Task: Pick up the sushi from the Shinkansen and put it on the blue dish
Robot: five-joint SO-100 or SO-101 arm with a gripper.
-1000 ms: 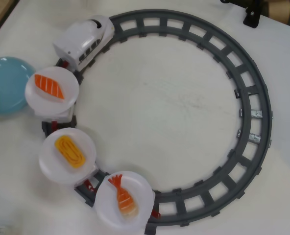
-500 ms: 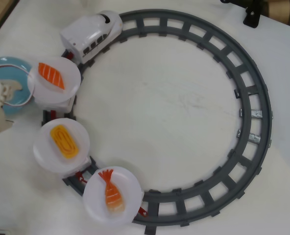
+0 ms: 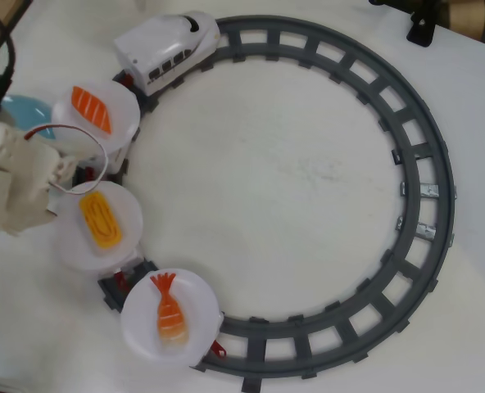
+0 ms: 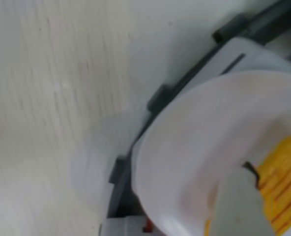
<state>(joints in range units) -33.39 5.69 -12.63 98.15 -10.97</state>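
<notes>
so the sushi (image 3: 169,309) sits on the last plate behind the shinkansen (image 3: 167,47); hand state can't tell, arm (image 3: 17,184) is over the egg piece (image 3: 101,219). should go further back along train, center over shrimp, w/ blue dish (image 3: 23,110) near.

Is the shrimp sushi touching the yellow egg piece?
Apart. The overhead view shows the shrimp sushi lying on its own white plate, while the yellow egg piece lies on a separate plate, with bare plate between them.
</notes>
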